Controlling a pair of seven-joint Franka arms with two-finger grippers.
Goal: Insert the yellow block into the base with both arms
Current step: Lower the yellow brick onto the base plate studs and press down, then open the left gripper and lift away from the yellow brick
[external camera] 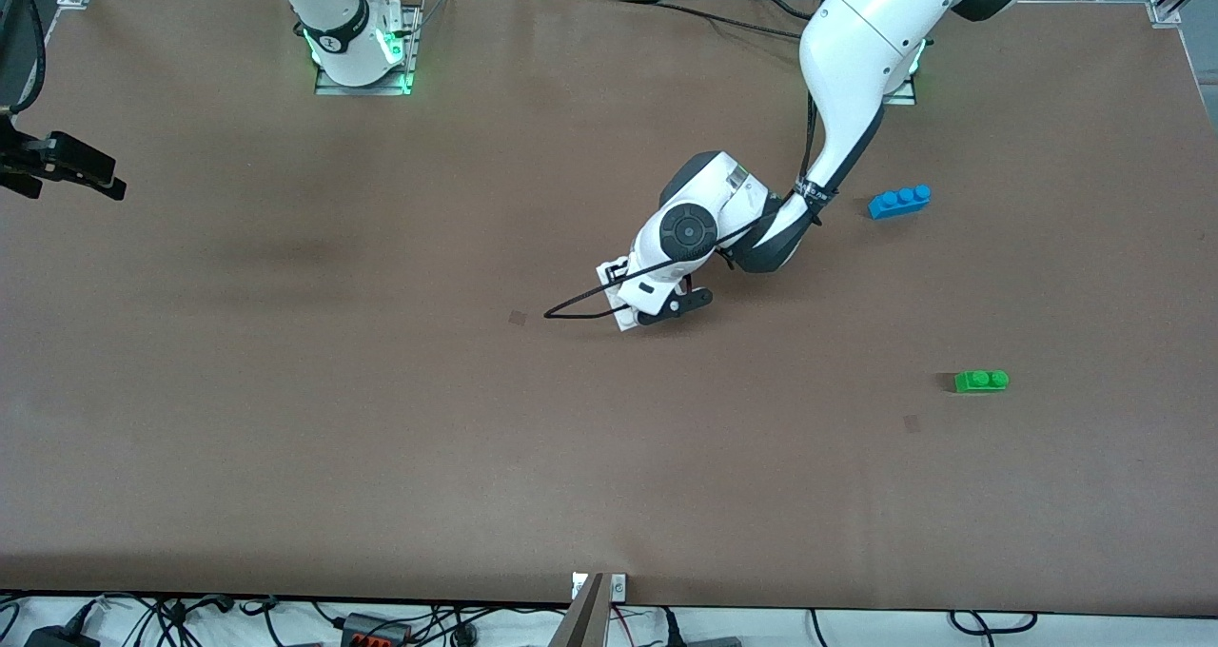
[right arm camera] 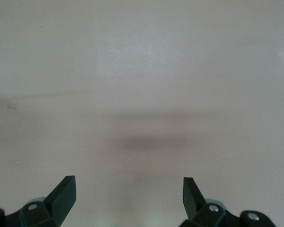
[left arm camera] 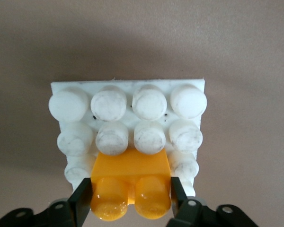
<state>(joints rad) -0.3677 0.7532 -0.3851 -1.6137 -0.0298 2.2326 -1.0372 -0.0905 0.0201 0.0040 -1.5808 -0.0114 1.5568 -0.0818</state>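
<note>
The yellow block (left arm camera: 131, 182) sits against the white base (left arm camera: 128, 101), over the middle studs of an inner row. My left gripper (left arm camera: 131, 187) is opening around it, with one black finger (left arm camera: 85, 196) on each side. In the front view the left gripper (external camera: 668, 308) is low over the base (external camera: 609, 274) at the table's middle, and the arm hides the block. I cannot tell whether the block is fully pressed in. My right gripper (external camera: 90, 176) waits open and empty over bare table at the right arm's end; it also shows in the right wrist view (right arm camera: 129, 185).
A blue three-stud brick (external camera: 899, 202) lies toward the left arm's end, beside the left arm. A green two-stud brick (external camera: 980, 381) lies nearer to the front camera. A black cable loop (external camera: 580, 306) hangs from the left wrist beside the base.
</note>
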